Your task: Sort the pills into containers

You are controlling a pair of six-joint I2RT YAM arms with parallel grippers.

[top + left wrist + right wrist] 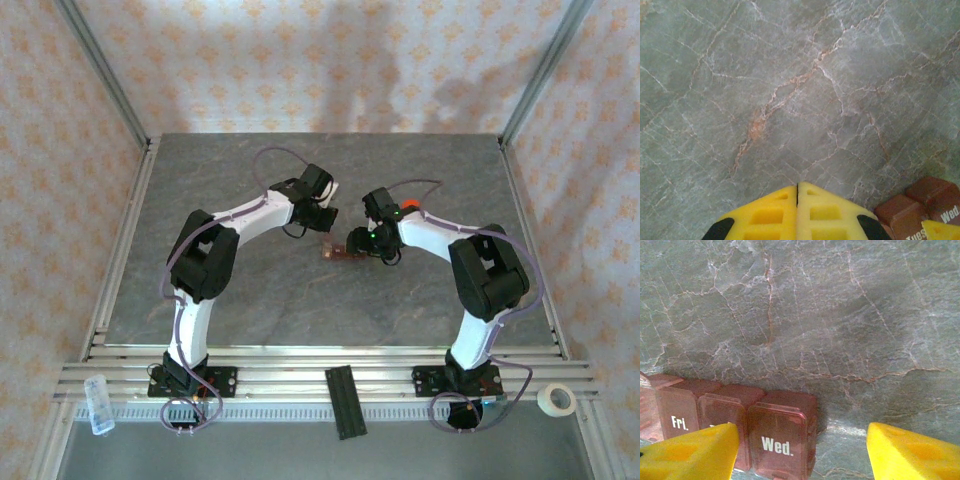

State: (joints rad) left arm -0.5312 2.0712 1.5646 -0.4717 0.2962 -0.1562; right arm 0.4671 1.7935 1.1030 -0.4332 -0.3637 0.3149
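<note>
Top external view had the grey marbled table (250,300) carrying both arms bent inward toward its middle, the left arm (215,255) and the right arm (470,265) nearly meeting there. Between their tips lay the containers (340,253), a short strip whose long axis ran roughly left to right across the table. The right gripper (357,240) stood over the strip's right end and looked the nearer of the two; the left gripper (322,215) hung just beside the other end, slightly farther back. From the left wrist, that gripper's yellow fingers (765,217) were pressed flat together with nothing between them, the strip off at the lower right corner. From the right wrist, the jaws stood wide apart, and the row of compartments ran crosswise to them, its end compartment lying in the gap close to one finger. The strip was translucent reddish-brown plastic, its small lids lettered in white, "Wed." (777,440) and "Fri." (677,422) legible; whether any held pills could not be told
</note>
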